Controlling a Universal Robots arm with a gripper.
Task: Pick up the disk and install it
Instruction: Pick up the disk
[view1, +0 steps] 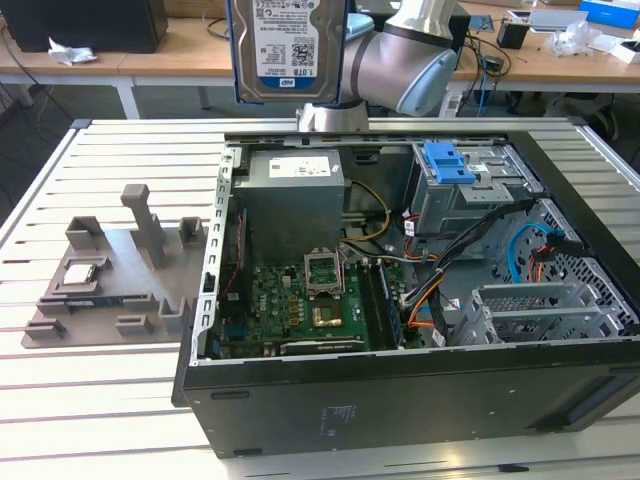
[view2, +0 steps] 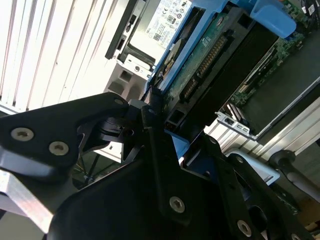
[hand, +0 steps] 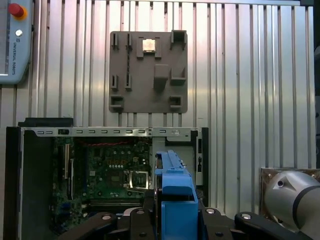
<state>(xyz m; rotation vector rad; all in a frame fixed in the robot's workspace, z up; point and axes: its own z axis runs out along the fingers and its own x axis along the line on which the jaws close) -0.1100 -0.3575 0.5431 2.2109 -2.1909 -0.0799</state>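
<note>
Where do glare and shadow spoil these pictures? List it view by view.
Exterior view: even light, the disk clearly lit, the inside of the computer case dimmer. Second wrist view: the slatted table is washed out white, and the black fingers are nearly featureless dark. First wrist view: bright streaks run along the slatted table, no strong shadows.

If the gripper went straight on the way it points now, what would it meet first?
Probably the grey metal power supply box inside the open black computer case, which lies beneath the silver labelled disk that the gripper clamps. Depth is unclear.
</note>
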